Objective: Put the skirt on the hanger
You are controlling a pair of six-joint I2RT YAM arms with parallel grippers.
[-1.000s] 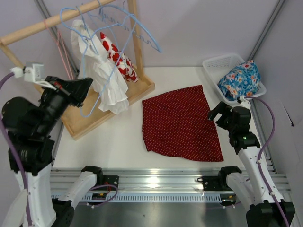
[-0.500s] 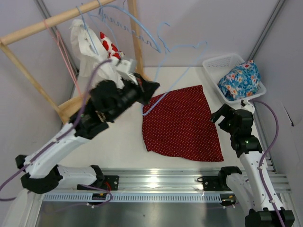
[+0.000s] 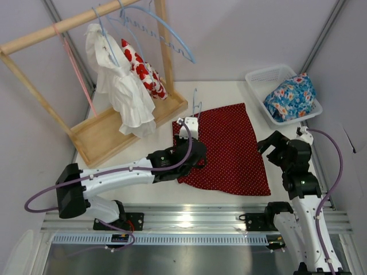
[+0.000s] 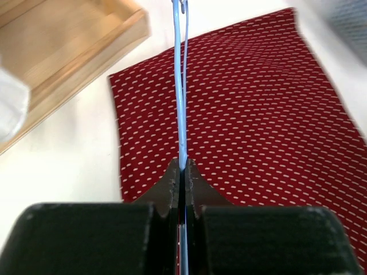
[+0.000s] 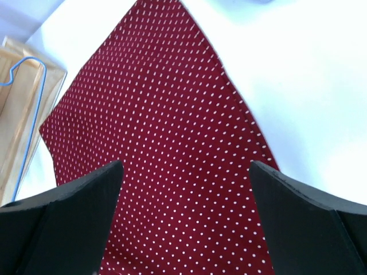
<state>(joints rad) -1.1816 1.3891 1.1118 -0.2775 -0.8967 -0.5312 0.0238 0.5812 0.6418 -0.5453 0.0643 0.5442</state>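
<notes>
Hanger (image 4: 178,86) pinched in L end effector (image 4: 181,167) over skirt (image 4: 258,114); R end effector (image 5: 184,172) wide, empty.

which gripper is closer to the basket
Right. The right gripper hangs open at the right edge of the skirt, just short of the basket; the left gripper is across the skirt, shut on the hanger.

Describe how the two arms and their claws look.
The left arm and right arm have white tubular links, black joint housings and a trailing purple cable. The left claw and right claw are matte black with wedge-shaped tips.
</notes>
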